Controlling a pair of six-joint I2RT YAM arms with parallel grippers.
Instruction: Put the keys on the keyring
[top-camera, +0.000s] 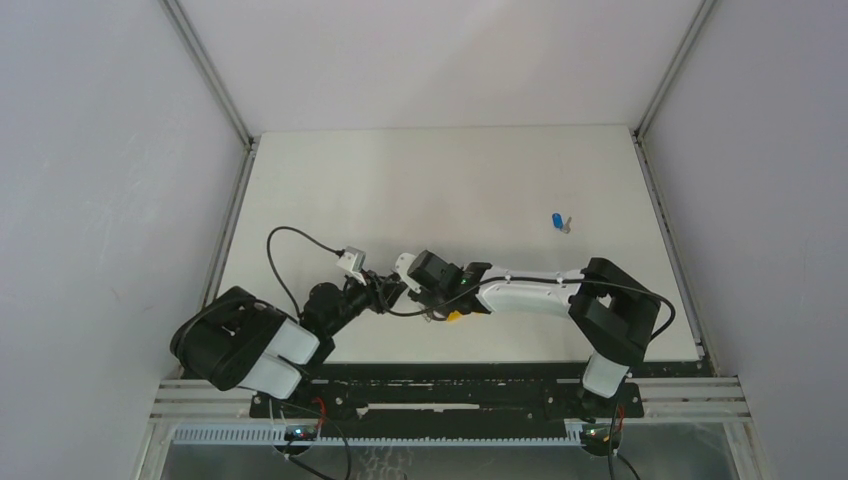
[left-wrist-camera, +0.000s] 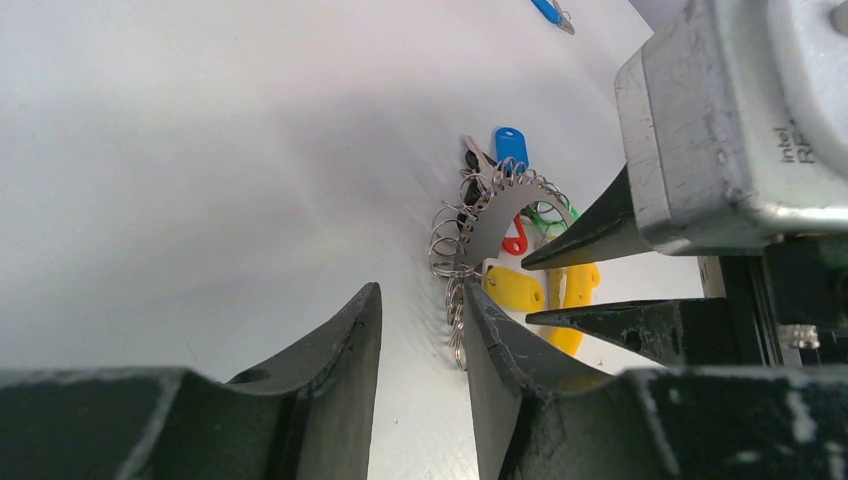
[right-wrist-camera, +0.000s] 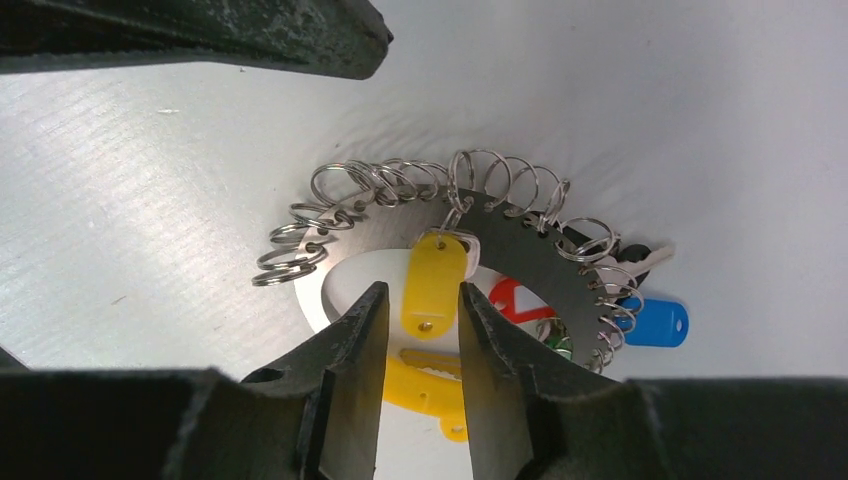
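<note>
The keyring (right-wrist-camera: 520, 240) is a grey crescent plate edged with several split rings, carrying yellow, red, green and blue (right-wrist-camera: 652, 322) capped keys; it also shows in the left wrist view (left-wrist-camera: 495, 215). My right gripper (right-wrist-camera: 422, 300) is open, and its narrow jaws straddle a yellow-capped key (right-wrist-camera: 432, 280) that hangs from one ring. A second yellow key (right-wrist-camera: 430, 385) lies under the fingers. My left gripper (left-wrist-camera: 425, 310) is open and empty, with a run of rings by its right fingertip (left-wrist-camera: 485, 320). A loose blue key (top-camera: 558, 222) lies far right on the table.
Both grippers crowd together at the keyring (top-camera: 452, 315) near the table's front edge. The right wrist camera housing (left-wrist-camera: 740, 120) and the right fingers (left-wrist-camera: 590, 230) sit close beside my left gripper. White walls enclose the table (top-camera: 450, 180).
</note>
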